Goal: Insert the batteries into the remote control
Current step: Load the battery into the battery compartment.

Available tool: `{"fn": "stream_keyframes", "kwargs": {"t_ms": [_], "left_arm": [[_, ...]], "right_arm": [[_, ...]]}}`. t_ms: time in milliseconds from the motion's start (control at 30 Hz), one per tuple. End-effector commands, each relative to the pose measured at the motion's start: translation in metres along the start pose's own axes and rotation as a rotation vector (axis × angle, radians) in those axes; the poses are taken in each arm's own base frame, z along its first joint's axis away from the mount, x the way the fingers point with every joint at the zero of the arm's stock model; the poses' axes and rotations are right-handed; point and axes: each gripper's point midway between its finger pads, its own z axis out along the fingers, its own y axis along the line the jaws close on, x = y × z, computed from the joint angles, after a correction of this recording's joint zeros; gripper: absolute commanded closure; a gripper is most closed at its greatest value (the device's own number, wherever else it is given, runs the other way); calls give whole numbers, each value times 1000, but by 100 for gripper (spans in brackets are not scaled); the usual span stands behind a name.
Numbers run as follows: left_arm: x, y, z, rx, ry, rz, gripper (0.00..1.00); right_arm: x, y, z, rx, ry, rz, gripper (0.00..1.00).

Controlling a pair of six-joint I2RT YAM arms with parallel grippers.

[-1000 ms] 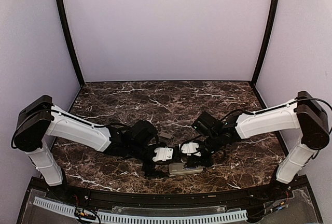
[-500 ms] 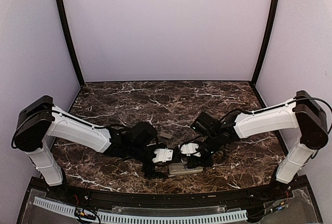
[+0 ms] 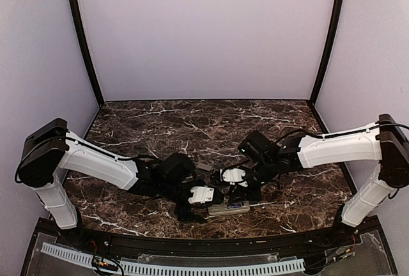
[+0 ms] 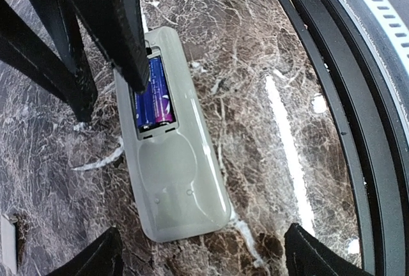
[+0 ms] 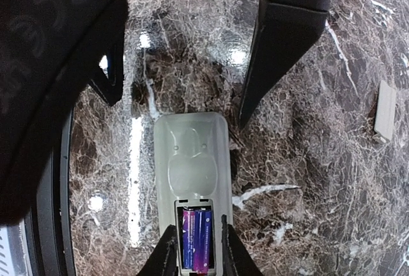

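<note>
Filling remote control (image 4: 172, 186), batteries (image 4: 154, 95) (lettering blurred)

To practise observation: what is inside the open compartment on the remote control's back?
Two blue-purple batteries lie side by side in the remote control's compartment. A right gripper finger covers their far ends in the left wrist view. Nothing beneath them shows.

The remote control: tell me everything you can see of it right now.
The remote control lies flat and face down on the marble table, grey-beige plastic back up. The uncovered compartment at one end holds both blue-purple batteries side by side. The fingers of the right gripper hover above that end; the open left gripper frames the other end without touching it. The buttons are hidden.
</note>
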Motion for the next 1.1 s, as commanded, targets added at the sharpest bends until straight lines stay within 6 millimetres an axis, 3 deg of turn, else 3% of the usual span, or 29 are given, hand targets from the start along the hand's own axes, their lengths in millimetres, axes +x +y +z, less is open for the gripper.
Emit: {"fn": "stream_keyframes", "kwargs": {"t_ms": [0,33,67,200,333,433,633,867,1067], "left_arm": [[2,-3,-4,1,10,-19,13],[0,-2,-5,0,4,-21,14],[-8,1,-8,-8,-22,-31,16],[-20,3,-10,-8,-59,-56,28],[-18,1,-6,15,-50,-64,30],[-13,1,-3,15,-27,-59,22],[-2,-3,9,5,30,-50,19],[4,-2,16,-22,49,-53,20],[5,-3,18,-26,43,-57,23]], "right_arm": [[-17,-3,-14,22,-59,49,77],[-20,-7,-20,38,-76,92,77],[-28,-26,-41,119,-131,290,77],[-16,-49,-72,173,-183,776,80],[10,-33,-76,148,-189,1148,79],[29,-14,-70,133,-174,1333,83],[40,7,-54,114,-128,1438,85],[29,8,-25,45,-70,1416,88],[22,1,-17,35,-75,1405,87]]}}
